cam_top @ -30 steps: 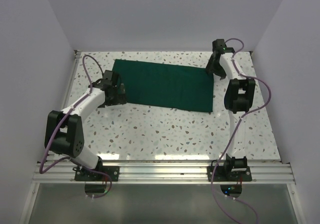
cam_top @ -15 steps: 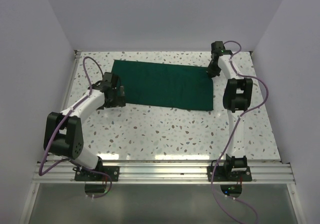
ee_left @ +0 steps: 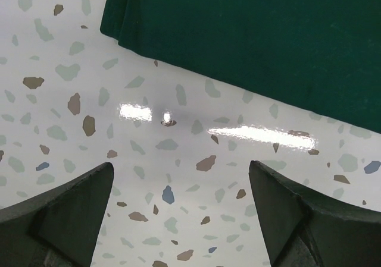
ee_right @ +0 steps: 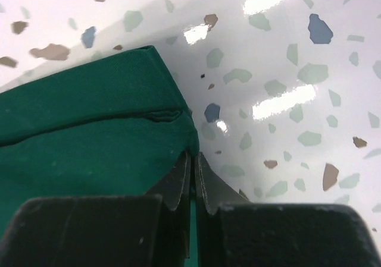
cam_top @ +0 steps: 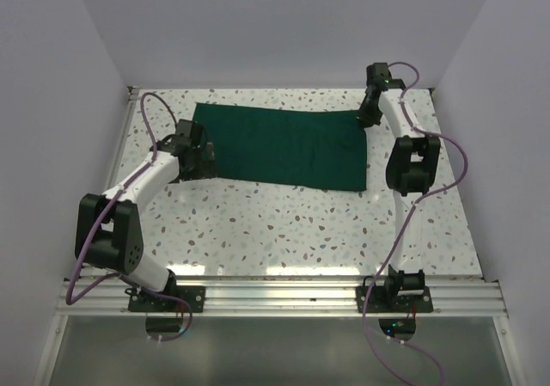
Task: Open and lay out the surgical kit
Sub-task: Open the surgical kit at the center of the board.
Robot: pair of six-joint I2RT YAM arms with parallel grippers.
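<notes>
The dark green cloth wrap [cam_top: 284, 145] lies flat and folded across the far half of the speckled tabletop [cam_top: 284, 223]; no tray or instruments show. At its far right corner the right gripper [cam_top: 368, 115] has its fingers [ee_right: 175, 184] pressed almost together on the wrap's [ee_right: 89, 136] folded edge. The left gripper [cam_top: 204, 158] sits low by the near left corner, its fingers [ee_left: 65, 201] spread wide over bare tabletop, apart from the cloth [ee_left: 268, 35].
</notes>
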